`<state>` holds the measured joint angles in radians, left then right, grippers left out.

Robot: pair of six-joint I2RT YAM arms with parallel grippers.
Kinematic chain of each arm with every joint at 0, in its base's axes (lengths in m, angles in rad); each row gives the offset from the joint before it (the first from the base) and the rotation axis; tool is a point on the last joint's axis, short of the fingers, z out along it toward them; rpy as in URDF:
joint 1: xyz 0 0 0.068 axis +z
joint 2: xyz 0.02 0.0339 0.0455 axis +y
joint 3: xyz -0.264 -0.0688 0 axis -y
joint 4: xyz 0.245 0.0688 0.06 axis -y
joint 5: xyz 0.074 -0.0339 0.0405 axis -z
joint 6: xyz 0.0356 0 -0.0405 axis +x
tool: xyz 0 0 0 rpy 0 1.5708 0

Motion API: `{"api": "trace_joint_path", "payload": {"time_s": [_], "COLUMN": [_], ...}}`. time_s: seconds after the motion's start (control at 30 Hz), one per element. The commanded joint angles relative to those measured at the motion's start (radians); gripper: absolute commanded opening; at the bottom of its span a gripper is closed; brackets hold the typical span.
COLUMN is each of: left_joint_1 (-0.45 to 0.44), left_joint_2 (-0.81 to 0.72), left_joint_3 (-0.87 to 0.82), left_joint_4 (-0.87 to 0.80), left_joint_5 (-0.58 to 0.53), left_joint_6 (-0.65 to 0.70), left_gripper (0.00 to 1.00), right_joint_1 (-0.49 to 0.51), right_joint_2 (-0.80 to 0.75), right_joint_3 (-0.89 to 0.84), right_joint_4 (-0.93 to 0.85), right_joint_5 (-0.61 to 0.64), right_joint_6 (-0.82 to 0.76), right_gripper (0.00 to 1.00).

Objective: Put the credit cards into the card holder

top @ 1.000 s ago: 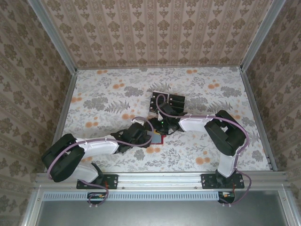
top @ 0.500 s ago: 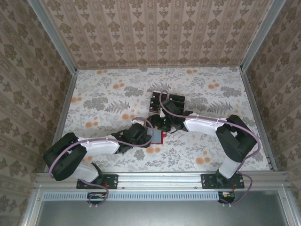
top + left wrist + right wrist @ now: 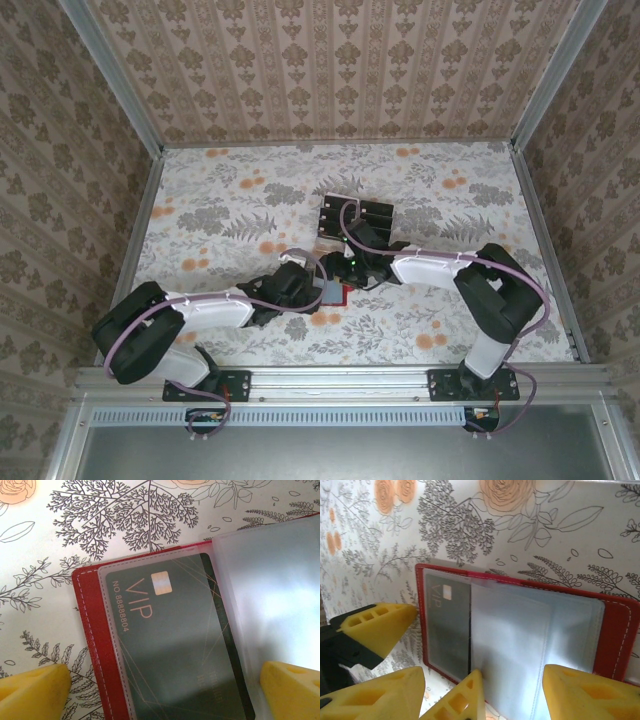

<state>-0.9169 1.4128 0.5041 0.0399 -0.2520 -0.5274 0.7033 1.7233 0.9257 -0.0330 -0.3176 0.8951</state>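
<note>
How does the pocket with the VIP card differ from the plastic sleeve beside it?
The card pocket holds a dark card marked VIP; the sleeve beside it looks empty. The card pocket shows dark; the sleeve looks milky with glare. The sleeve lies beside the card pocket. Both are clear plastic inside the red wallet.

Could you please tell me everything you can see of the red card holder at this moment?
The card holder is a red, leather-like wallet with pale stitching along its edge, lying open and flat on the floral table. Inside are frosted clear pockets. One end pocket holds a dark card printed VIP, and a clear sleeve lies beside that card. The open left gripper straddles the carded end; whether its fingers touch the wallet cannot be told.
</note>
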Motion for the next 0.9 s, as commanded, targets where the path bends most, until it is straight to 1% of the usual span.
{"api": "trace_joint_path", "payload": {"time_s": [0.0, 0.27, 0.53, 0.7, 0.87], "left_joint_1": [-0.009, -0.009, -0.009, -0.007, -0.007], "left_joint_2": [0.005, 0.005, -0.019, -0.098, -0.236], "left_joint_3": [-0.02, -0.024, -0.022, -0.022, -0.041], "left_joint_4": [-0.012, -0.007, -0.009, -0.039, -0.087], "left_joint_5": [-0.016, -0.012, -0.011, -0.02, -0.041], "left_joint_6": [-0.014, -0.016, -0.01, -0.004, -0.018], "left_gripper": [1.0, 1.0, 1.0, 1.0, 1.0], "right_joint_1": [0.006, 0.007, 0.011, 0.027, 0.051], "right_joint_2": [0.034, 0.073, 0.069, 0.043, 0.037], "right_joint_3": [0.002, 0.018, 0.045, 0.069, 0.114], "right_joint_4": [0.014, 0.024, 0.025, -0.008, -0.059], "right_joint_5": [0.01, -0.004, -0.028, -0.022, -0.008], "right_joint_6": [0.015, 0.014, 0.011, 0.01, 0.003], "right_gripper": [0.64, 0.64, 0.64, 0.64, 0.64]}}
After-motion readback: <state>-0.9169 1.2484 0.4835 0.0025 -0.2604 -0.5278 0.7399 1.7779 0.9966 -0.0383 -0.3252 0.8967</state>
